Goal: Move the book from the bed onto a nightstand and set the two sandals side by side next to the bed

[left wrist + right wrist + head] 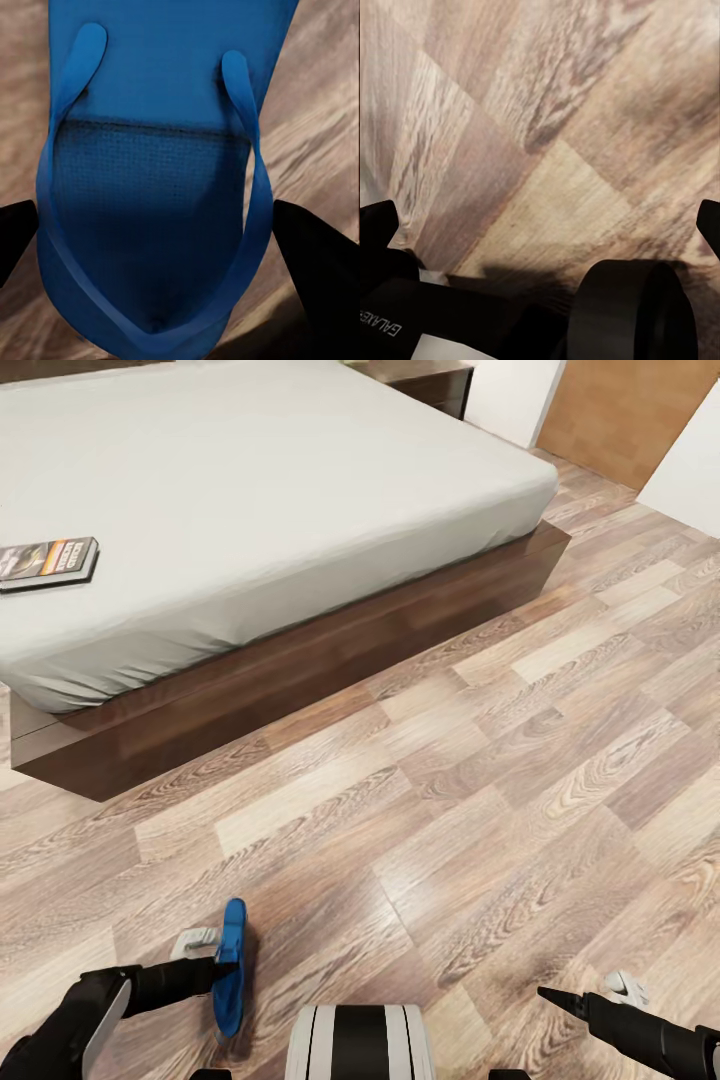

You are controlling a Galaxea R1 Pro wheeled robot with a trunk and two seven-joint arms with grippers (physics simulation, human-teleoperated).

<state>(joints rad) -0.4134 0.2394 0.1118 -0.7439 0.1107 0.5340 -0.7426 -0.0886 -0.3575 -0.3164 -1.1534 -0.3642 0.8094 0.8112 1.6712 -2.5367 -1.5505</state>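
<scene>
The left jaws [161, 240] are seen set on either side of a blue sandal [150, 165], the two black tips standing at its edges; whether the sole is truly pinched cannot be told from the wrist view, though in the head view the sandal [232, 965] stands on edge at the left jaws [225, 960], which suggests it is gripped and lifted off the wood-plank floor [480, 790]. The right jaws [547, 217] are spread apart with nothing between them, bare floor lying under them.

The sandal step is judged to be in hand, with one sandal taken up and not yet set beside the bed [300, 650]. The second sandal is not made out. The next move is judged to call for the sandal to be carried toward the bed's side, turned flat, sole down, and laid near the frame with room left for its mate alongside.

The book [48, 562] lies flat on the mattress near its left edge, well apart from the sandal; that step is not yet done. A nightstand [430, 380] stands beyond the far corner of the bed. The open floor between robot and bed holds no obstacle.
</scene>
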